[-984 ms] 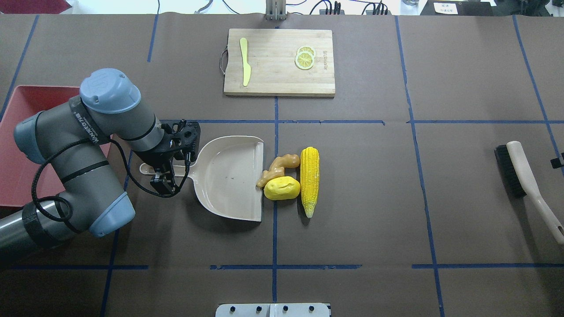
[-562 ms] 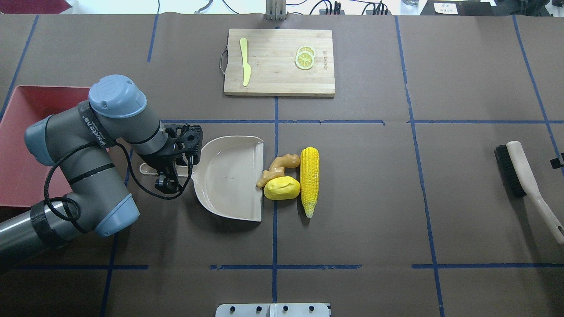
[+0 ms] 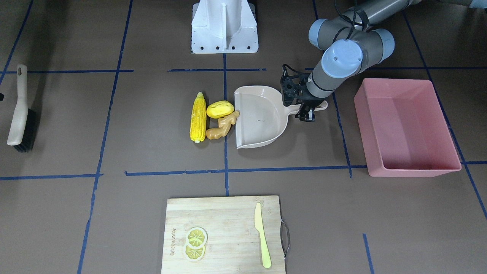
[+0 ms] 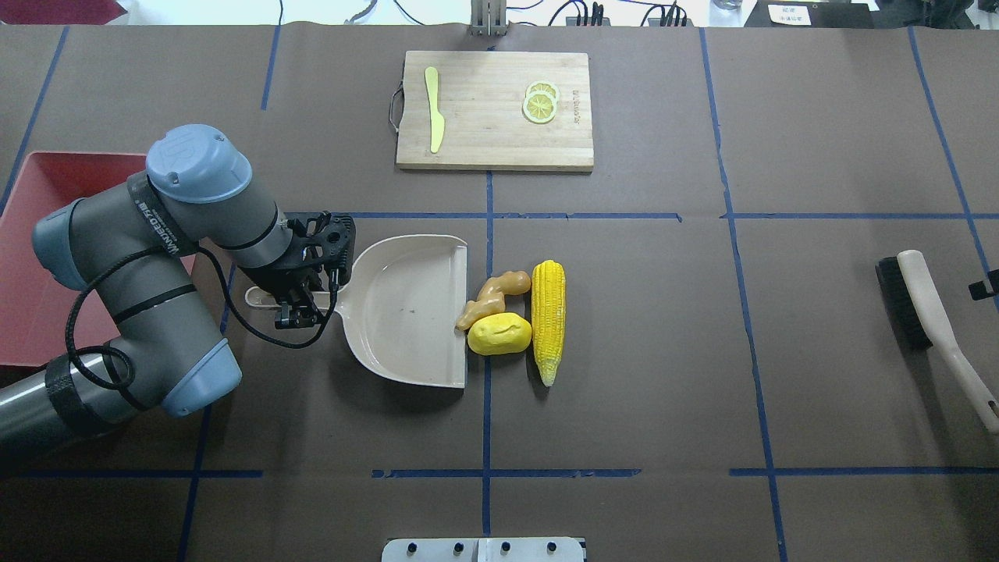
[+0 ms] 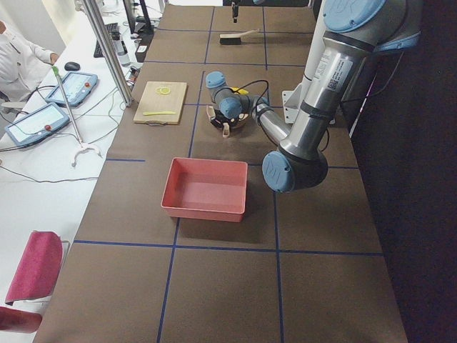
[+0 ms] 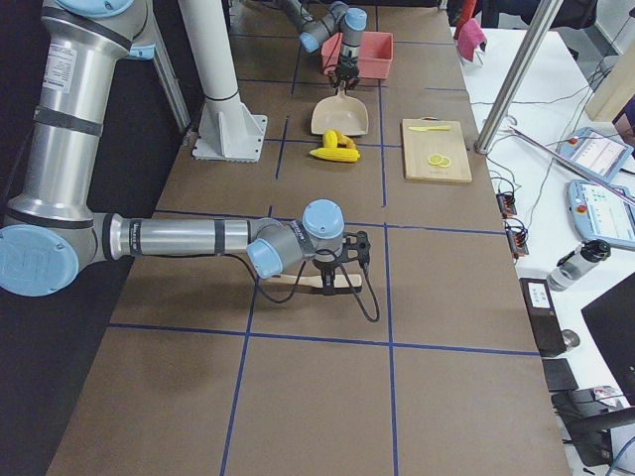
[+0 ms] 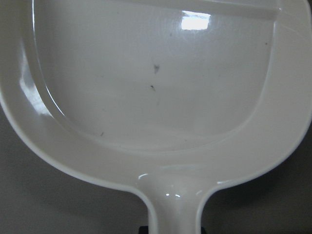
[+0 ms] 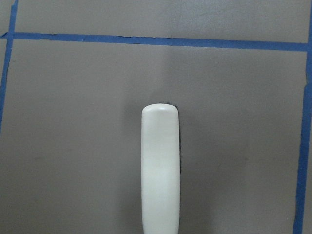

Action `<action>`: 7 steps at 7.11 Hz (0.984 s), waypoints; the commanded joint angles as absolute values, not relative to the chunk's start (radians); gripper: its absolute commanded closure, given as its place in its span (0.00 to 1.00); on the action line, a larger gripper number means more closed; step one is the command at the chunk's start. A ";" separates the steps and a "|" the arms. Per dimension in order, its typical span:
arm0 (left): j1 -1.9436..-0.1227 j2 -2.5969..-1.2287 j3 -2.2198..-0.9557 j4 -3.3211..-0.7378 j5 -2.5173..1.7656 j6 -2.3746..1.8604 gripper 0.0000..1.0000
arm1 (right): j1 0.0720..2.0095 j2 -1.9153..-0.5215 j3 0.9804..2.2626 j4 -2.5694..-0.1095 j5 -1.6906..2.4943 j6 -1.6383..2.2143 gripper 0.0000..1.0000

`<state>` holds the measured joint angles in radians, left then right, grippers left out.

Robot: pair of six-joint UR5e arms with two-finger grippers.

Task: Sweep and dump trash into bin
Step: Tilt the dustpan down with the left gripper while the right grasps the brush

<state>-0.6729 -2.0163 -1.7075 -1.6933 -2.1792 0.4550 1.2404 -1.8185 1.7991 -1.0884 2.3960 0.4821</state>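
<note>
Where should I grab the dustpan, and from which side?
Take the dustpan by its narrow handle, coming down from above. The handle lies flat and sticks out on the side away from the trash, so gripping there probably leaves the open lip clear for sweeping.

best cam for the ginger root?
Overhead exterior: the ginger root lies unoccluded, its tip at the dustpan lip. Front-facing shows it comparably. Side views show it tiny or hidden; wrist views miss it.

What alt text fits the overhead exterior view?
The left gripper holds the beige dustpan by its handle, open edge beside the ginger root, potato and corn cob at table centre. A pink bin sits far left, brush far right, cutting board beyond.
</note>
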 commanded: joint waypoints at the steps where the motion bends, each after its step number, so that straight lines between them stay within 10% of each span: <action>1: -0.672 -2.022 -1.709 -1.692 -2.152 0.446 1.00 | 1.149 -1.856 1.828 -1.085 2.361 0.592 0.03; 7: -0.667 -2.020 -1.707 -1.692 -2.117 0.430 1.00 | 0.977 -1.999 1.873 -0.966 2.247 0.686 0.06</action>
<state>-0.6667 -2.0208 -1.7078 -1.6914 -2.1172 0.4314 1.0176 -1.9959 1.8755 -0.9731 2.2600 0.6665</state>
